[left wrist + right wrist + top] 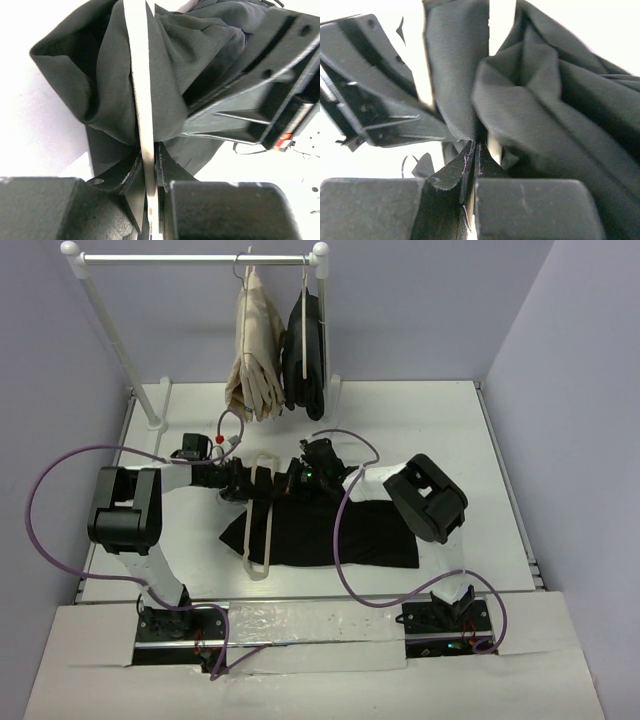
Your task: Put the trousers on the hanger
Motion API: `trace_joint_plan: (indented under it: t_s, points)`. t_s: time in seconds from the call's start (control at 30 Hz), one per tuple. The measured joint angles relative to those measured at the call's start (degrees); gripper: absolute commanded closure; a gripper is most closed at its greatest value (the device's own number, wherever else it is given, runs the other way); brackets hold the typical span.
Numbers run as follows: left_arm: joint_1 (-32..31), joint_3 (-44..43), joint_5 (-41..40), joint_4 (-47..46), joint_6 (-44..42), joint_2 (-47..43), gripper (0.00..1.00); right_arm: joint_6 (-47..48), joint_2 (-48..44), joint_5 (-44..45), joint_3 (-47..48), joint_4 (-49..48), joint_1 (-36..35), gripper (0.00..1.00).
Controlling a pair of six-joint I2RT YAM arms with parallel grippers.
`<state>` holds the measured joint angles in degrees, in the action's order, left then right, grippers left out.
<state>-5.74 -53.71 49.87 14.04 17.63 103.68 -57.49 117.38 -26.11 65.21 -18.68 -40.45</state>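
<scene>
The black trousers (340,532) lie flat on the white table (420,420), with one end bunched up between the grippers. The white hanger (259,535) lies across their left end. My left gripper (254,483) is shut on a hanger bar. In the left wrist view the white bar (139,85) runs up from the gripper (149,156) across bunched black fabric (195,55). My right gripper (300,478) is shut on a fold of the trousers; in the right wrist view the gripper (476,146) pinches the black cloth (540,105). The two grippers are close together.
A white clothes rail (195,258) stands at the back of the table, with beige trousers (255,355) and a smaller black garment (306,355) hanging on it. Purple cables (345,540) loop over the table and the trousers. Grey walls enclose both sides.
</scene>
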Motion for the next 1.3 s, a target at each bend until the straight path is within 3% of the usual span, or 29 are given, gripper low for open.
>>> trace_joint_plan:
  t_s: [0.47,1.0,1.3]
  points:
    - [1.31,-1.44,-1.49,5.51,-3.26,-0.07,1.00,1.57,-3.45,-1.03,-0.17,0.70,0.00,1.00]
    - [2.14,-2.71,-2.67,10.21,-6.60,-0.07,1.00,3.43,-14.91,-1.33,-6.73,4.42,0.92,1.00]
    - [2.10,-4.20,-1.90,11.26,-7.78,-0.61,1.00,3.98,-18.32,-1.84,1.62,11.65,1.07,1.00]
